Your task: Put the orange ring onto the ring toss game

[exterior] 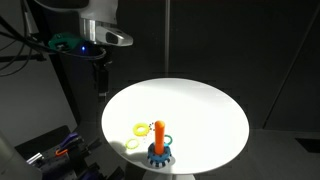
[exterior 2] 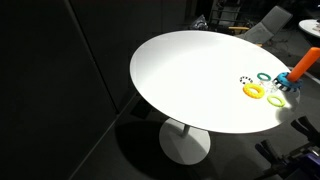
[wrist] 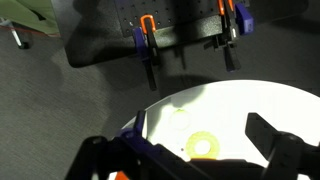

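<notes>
The ring toss game (exterior: 160,148) is an orange peg on a blue toothed base near the front edge of the white round table (exterior: 200,105); it also shows in an exterior view (exterior 2: 296,72). The orange ring (exterior: 140,128), a yellow-orange hoop, lies flat on the table beside it and shows in an exterior view (exterior 2: 254,90) and in the wrist view (wrist: 203,146). A paler yellow-green ring (wrist: 180,120) lies close to it. My gripper (exterior: 100,80) hangs high above the table's edge, well apart from the rings. In the wrist view it (wrist: 200,126) is open and empty.
A teal ring (exterior 2: 264,76) and a dark dotted ring (exterior 2: 245,79) lie near the peg. Orange-handled clamps (wrist: 148,40) stand on dark gear beyond the table's edge. Dark curtains surround the table.
</notes>
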You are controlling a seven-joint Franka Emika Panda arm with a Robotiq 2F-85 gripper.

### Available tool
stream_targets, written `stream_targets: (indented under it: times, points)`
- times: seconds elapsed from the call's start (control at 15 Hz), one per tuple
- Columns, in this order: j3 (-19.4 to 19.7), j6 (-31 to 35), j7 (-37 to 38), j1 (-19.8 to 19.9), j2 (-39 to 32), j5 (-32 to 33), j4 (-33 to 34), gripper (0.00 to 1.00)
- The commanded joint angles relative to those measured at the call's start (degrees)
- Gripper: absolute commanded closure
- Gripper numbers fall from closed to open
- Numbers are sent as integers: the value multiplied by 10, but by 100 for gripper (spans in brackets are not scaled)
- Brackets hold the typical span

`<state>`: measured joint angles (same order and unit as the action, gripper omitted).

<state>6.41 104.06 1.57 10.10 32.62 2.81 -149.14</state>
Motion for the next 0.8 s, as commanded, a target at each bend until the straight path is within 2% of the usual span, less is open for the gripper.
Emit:
stream_targets:
  times: [0.0, 0.33, 0.73]
  points:
    - [-3, 36, 24, -12, -33, -30, 22, 0]
    - [-18, 127, 50, -25, -73, -53, 25, 0]
    - [-45, 255, 98, -27, -136, -33, 24, 0]
